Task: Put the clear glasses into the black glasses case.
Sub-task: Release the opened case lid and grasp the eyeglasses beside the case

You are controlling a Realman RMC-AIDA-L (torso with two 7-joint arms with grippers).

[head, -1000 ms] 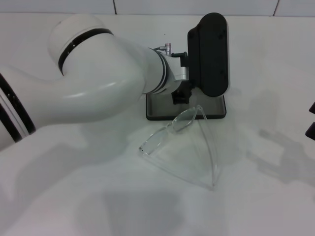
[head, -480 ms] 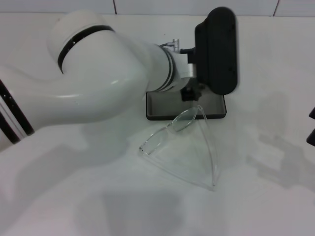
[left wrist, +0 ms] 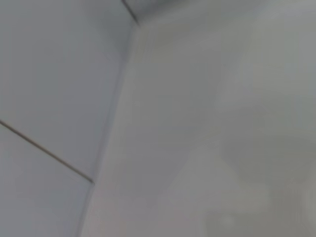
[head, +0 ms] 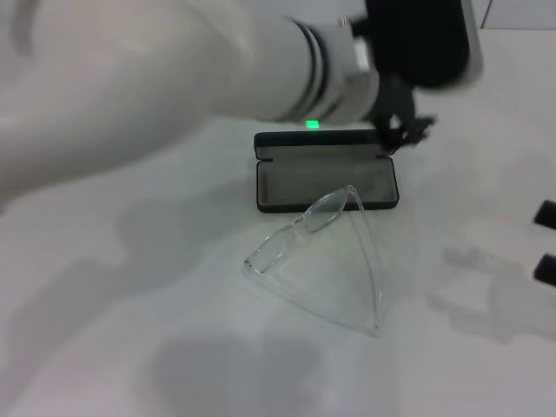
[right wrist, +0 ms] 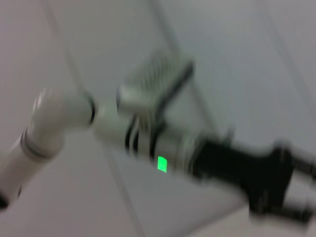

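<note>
Lifted and swung up since a second ago: left gripper, now hanging above the table at about 1 o'clock from the case, smeared with motion. Cannot tell how wide it stands; nothing visibly held. Behind it, a broad white arm filling the view from 9 to 12 o'clock, with a small green light on the wrist. Right gripper moving slowly at the 3 o'clock edge, two black tips apart with nothing between them.

Black glasses case lying open near the middle of the table, lid tipped back at 12 o'clock, pale grey lining exposed and bare.

Clear glasses just at 6 o'clock of the case, not yet inside. Fully see-through, narrow lenses, both long thin arms unfolded, tips converging toward 5 o'clock. One lens end leaning on or touching the case's near edge, the other end resting on the table.

Judged best for the pickup ahead: come down over the bridge or the front of the frame, not the springy arms. Close gently, since thin slick plastic likely to flex or slip. Probably need to fold the arms, or line the frame up with the long side of the case, before lowering.
</note>
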